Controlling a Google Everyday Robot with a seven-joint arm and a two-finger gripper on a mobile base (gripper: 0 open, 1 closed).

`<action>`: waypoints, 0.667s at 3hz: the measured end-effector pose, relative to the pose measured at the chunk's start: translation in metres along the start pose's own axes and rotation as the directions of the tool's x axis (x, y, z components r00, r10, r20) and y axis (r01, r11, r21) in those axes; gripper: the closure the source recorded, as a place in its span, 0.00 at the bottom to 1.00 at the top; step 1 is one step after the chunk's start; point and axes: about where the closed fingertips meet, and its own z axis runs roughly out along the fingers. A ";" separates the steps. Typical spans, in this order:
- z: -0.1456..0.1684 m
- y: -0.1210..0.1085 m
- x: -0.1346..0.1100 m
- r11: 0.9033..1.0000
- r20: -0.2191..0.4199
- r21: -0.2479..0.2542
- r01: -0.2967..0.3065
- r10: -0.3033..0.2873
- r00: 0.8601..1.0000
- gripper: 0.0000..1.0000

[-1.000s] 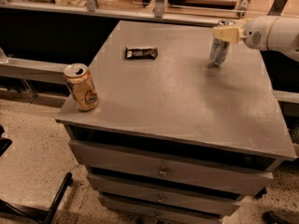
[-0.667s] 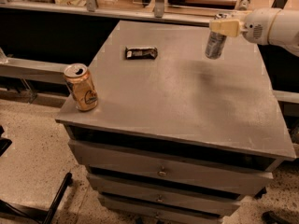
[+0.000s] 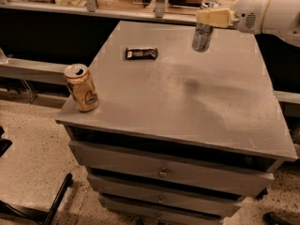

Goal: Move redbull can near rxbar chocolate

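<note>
The redbull can (image 3: 202, 36) is a slim silver-grey can held in the air above the far right part of the grey table (image 3: 197, 93). My gripper (image 3: 212, 17), with cream fingers on a white arm reaching in from the right, is shut on the can's top. The rxbar chocolate (image 3: 141, 53), a flat dark bar with white lettering, lies on the table to the left of the can and well apart from it.
A wider tan-gold can (image 3: 81, 87) stands upright at the table's front left corner. The table is a cabinet with drawers (image 3: 161, 172) below. A counter ledge (image 3: 117, 11) runs behind the table. A dark object lies on the floor at lower left.
The redbull can has been lifted off the table and carried left, toward the rxbar chocolate, held in my gripper. The bar and the tan-gold can have not moved.
</note>
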 end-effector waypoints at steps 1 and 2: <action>0.000 0.000 0.000 1.000 0.000 0.000 0.000 0.000 1.000 1.00; 0.013 0.037 -0.014 0.994 0.027 -0.103 0.047 -0.044 0.999 1.00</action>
